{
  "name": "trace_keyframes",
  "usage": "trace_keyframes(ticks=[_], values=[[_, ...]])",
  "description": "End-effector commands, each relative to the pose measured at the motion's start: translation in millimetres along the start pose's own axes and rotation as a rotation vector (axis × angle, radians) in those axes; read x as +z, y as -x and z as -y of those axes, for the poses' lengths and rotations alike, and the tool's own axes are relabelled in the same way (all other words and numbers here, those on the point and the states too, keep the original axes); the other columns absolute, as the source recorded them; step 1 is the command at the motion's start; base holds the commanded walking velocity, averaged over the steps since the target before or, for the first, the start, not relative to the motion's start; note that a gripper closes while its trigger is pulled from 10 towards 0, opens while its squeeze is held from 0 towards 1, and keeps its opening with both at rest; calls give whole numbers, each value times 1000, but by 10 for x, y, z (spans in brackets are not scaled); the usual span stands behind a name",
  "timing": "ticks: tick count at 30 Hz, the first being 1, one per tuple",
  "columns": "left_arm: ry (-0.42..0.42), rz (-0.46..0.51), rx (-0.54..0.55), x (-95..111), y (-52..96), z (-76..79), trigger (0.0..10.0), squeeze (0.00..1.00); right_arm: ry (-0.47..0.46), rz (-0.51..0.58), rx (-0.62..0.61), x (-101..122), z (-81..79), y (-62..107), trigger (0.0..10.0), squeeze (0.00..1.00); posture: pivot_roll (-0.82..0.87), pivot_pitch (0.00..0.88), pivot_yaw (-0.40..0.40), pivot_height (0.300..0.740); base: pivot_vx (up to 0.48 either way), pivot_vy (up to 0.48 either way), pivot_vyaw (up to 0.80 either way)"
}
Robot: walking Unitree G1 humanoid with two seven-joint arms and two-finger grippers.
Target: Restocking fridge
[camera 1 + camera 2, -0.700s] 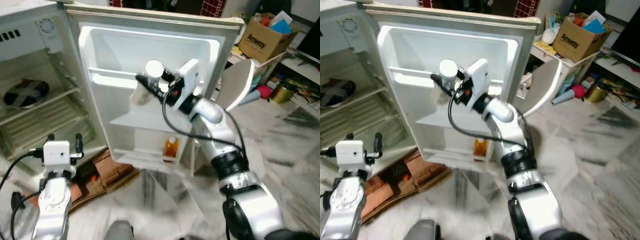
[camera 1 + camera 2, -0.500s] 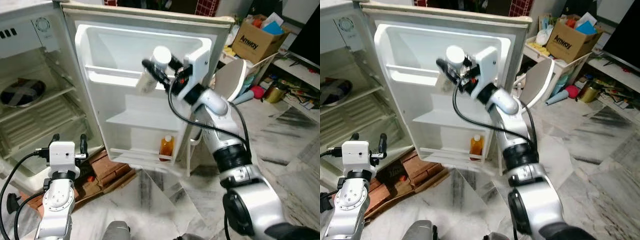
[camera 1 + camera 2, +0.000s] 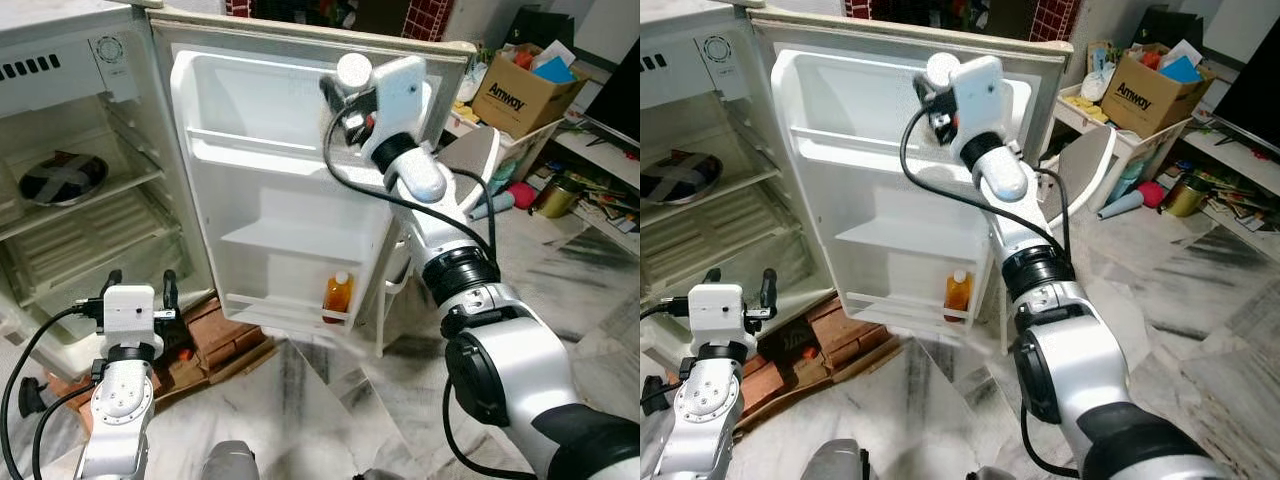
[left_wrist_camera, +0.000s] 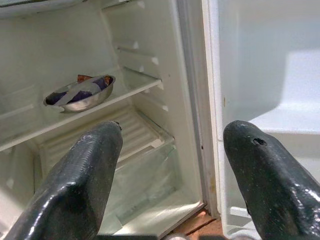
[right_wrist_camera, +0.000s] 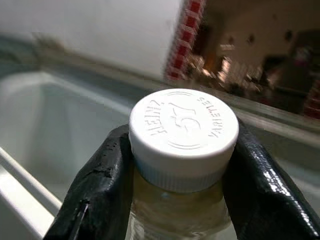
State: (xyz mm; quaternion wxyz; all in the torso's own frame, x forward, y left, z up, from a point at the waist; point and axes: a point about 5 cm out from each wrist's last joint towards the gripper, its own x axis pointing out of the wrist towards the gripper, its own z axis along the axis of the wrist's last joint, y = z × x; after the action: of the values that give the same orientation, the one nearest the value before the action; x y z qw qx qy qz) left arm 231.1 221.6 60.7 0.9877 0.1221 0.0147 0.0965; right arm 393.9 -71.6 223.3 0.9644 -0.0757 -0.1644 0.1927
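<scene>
Bright even indoor light, pale fridge door (image 3: 290, 190) slightly washed out, right wrist background blurred, perhaps defocused

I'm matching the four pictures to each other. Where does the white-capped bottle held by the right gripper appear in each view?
Left eye view: white-capped bottle, at the door's top edge.
Right eye view: near top centre.
Left wrist view: not in it.
Right wrist view: centre, cap between the jaws.
Shared landmark: the fridge door.

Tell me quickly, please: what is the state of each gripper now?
Left gripper: open, holding nothing, low before the open fridge.
Right gripper: shut on the white-capped bottle, raised by the fridge door's top.
</scene>
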Motion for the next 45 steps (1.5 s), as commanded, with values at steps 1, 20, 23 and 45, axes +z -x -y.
trace_keyframes(ticks=[1,20,23,45], values=[[-4,-4,-4,-13,27,32,10000,0,60,-22,-34,-16,42,-18,10000,0,214,0,-91,740,0,0,0],[-8,-31,-1,-47,58,37,10000,0,0,-204,-216,-255,314,44,10000,1000,221,0,-88,740,0,0,0],[-9,-32,-1,-50,56,28,10000,0,-24,-76,-205,-40,372,-27,10000,1000,221,0,-86,740,0,0,0],[-13,-39,8,-47,18,-15,10000,0,66,290,-246,465,766,193,10000,1000,208,0,-75,740,0,0,0]])
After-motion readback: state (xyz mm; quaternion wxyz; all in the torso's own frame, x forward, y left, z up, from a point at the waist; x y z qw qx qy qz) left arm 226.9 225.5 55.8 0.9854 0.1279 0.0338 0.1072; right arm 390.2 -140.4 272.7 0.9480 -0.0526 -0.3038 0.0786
